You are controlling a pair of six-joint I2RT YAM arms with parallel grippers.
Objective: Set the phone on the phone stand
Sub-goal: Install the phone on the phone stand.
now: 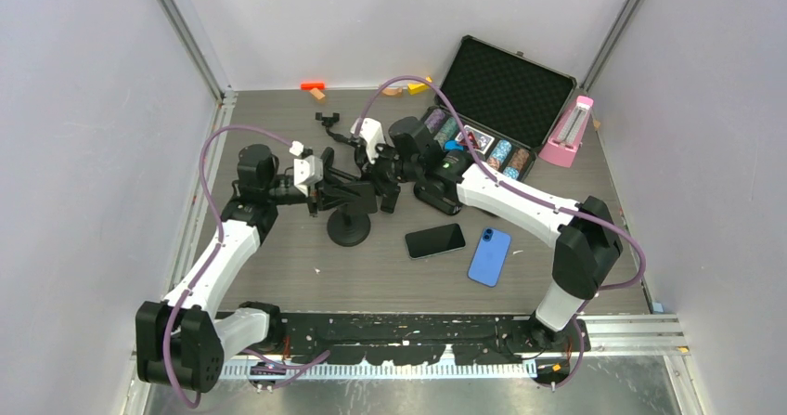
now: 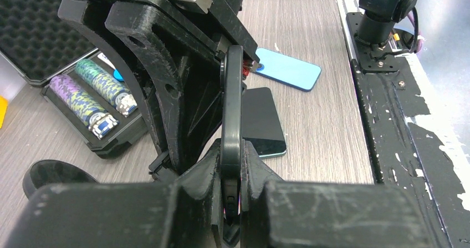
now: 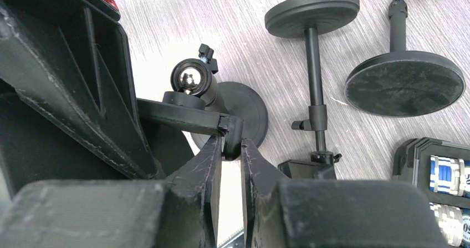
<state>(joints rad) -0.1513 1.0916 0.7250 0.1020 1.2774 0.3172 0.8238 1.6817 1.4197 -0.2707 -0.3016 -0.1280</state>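
Observation:
The black holder sits level between both grippers, on top of the upright phone stand (image 1: 349,230) with its round base. My left gripper (image 1: 320,190) is shut on its left end; the left wrist view shows the holder edge-on (image 2: 231,92) between my left gripper's (image 2: 231,165) pads. My right gripper (image 1: 382,185) is shut on the other end; in the right wrist view my right gripper (image 3: 231,142) pinches the holder's end (image 3: 177,112). The stand's shiny ball head (image 3: 190,79) sits right by the holder.
A black phone (image 1: 434,240) and a blue phone (image 1: 489,256) lie flat to the right of the stand. Two more stands (image 3: 312,6) (image 3: 404,81) lie on the table behind. An open case of poker chips (image 1: 501,90) and a pink object (image 1: 568,132) stand at the back right.

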